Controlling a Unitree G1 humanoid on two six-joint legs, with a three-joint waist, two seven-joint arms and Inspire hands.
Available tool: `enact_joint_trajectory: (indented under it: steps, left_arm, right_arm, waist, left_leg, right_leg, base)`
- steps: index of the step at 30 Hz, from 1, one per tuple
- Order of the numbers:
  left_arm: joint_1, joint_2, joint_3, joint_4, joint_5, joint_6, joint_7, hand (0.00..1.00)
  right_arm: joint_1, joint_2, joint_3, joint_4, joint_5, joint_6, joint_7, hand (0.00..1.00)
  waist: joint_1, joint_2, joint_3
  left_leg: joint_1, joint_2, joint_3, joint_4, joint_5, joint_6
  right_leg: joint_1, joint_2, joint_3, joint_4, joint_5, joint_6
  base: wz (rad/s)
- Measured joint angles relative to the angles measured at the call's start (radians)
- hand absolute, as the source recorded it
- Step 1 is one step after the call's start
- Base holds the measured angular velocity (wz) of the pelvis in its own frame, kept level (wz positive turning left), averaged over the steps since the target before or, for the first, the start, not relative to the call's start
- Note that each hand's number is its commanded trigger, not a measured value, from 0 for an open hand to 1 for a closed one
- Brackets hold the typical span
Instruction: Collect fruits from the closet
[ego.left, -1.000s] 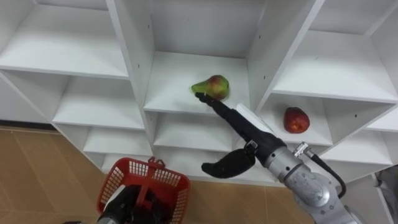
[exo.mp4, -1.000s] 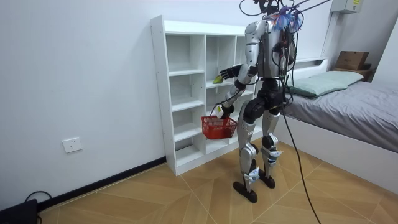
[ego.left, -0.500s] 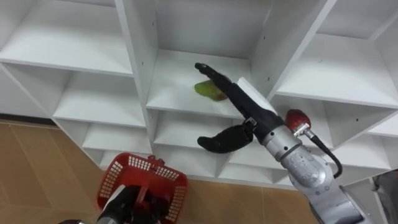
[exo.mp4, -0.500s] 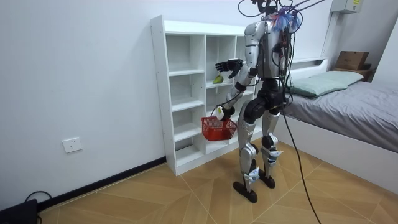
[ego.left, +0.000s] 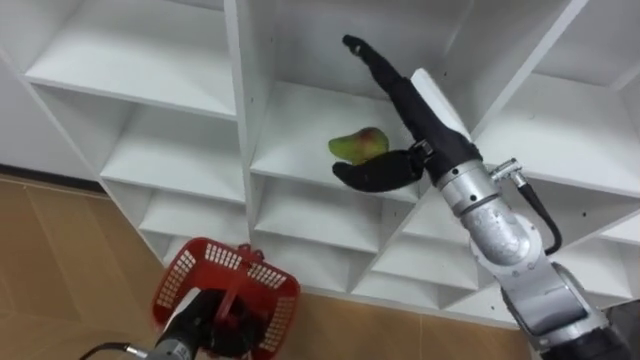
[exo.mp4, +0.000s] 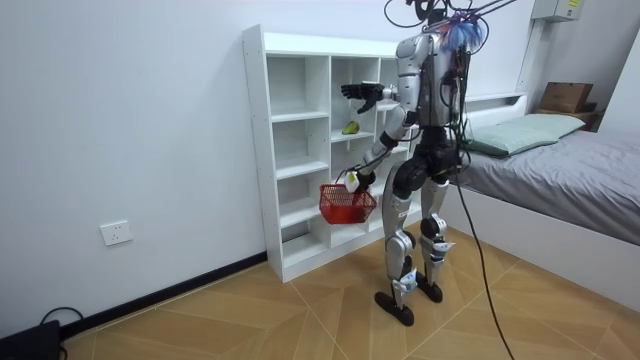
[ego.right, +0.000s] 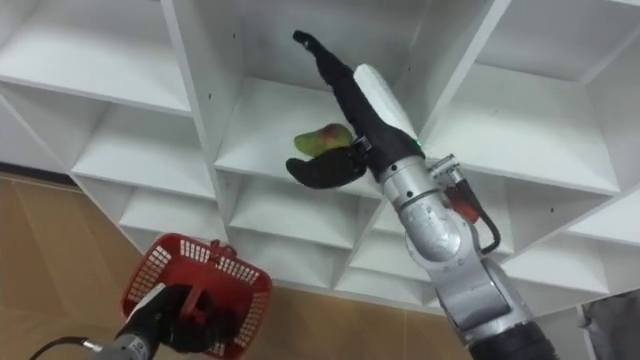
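The right hand (ego.left: 418, 108) is hovering wide open above the pear (ego.left: 358, 146), which is lying on the closet's middle shelf (ego.left: 295, 115). The left hand (ego.left: 195, 320) is gripping the red basket (ego.left: 215, 255) by its handle, low down. A clumsy descent could be sending the round pear rolling off the edge.

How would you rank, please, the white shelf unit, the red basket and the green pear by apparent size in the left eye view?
1. White wooden shelf unit, spanning the view.
2. Red plastic mesh basket, held in front of the shelves, so nearness may flatter it.
3. Green-and-red pear, clearly smallest.
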Motion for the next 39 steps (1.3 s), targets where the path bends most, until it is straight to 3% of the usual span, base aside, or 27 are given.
enact_joint_trajectory:
  steps: [6,11,16,23,30,39]
  left_arm:
    - [0.001,0.009,0.003,-0.003,0.020,0.008,-0.014,1.00]
    - [0.000,0.009,0.047,-0.009,0.071,0.008,-0.032,1.00]
    - [0.001,0.013,0.065,-0.009,0.099,0.008,-0.032,1.00]
    - [0.008,0.012,0.079,-0.009,0.146,0.025,-0.033,1.00]
    - [0.008,0.011,0.080,-0.009,0.146,0.045,-0.050,1.00]
    - [0.007,0.000,0.080,-0.010,0.147,0.062,-0.057,1.00]
  right_arm:
    - [-0.027,-0.015,-0.029,0.074,0.018,-0.001,-0.035,0.00]
    - [-0.043,-0.016,-0.040,0.114,0.037,-0.009,-0.045,0.00]
    - [-0.070,-0.034,-0.040,0.187,0.044,-0.034,-0.050,0.00]
    - [-0.106,-0.034,-0.040,0.266,0.045,-0.038,-0.050,0.00]
    - [-0.121,-0.034,-0.039,0.302,0.057,-0.023,-0.030,0.00]
    - [-0.131,-0.034,-0.037,0.411,0.115,0.022,0.093,0.00]
  waist:
    - [0.005,-0.018,0.0008]
    - [0.017,-0.030,-0.0008]
    - [0.031,-0.032,-0.0002]
    - [0.033,-0.032,0.0005]
    - [0.033,-0.035,-0.0005]
    - [0.062,-0.042,-0.0002]
  left_leg:
    - [-0.010,0.000,-0.019,0.014,0.003,-0.004]
    - [-0.015,0.000,-0.021,0.016,0.003,-0.005]
    - [-0.007,-0.002,-0.025,0.016,0.003,-0.004]
    - [-0.002,-0.008,-0.037,0.017,0.004,-0.002]
    - [-0.015,-0.012,-0.040,0.019,0.006,0.001]
    - [-0.017,-0.012,-0.041,0.026,0.006,0.001]
  right_leg:
    - [-0.001,0.001,-0.019,-0.001,0.000,0.000]
    - [-0.005,0.000,-0.020,0.000,0.000,0.000]
    - [0.007,-0.002,-0.027,0.000,0.000,0.000]
    - [0.018,-0.007,-0.040,0.001,0.000,0.000]
    - [0.012,-0.010,-0.041,0.000,-0.001,0.002]
    - [0.011,-0.012,-0.049,0.001,-0.001,0.002]
  base:
    - [0.11]
    - [0.00]
    - [0.04]
    - [0.04]
    - [0.02]
    - [0.01]
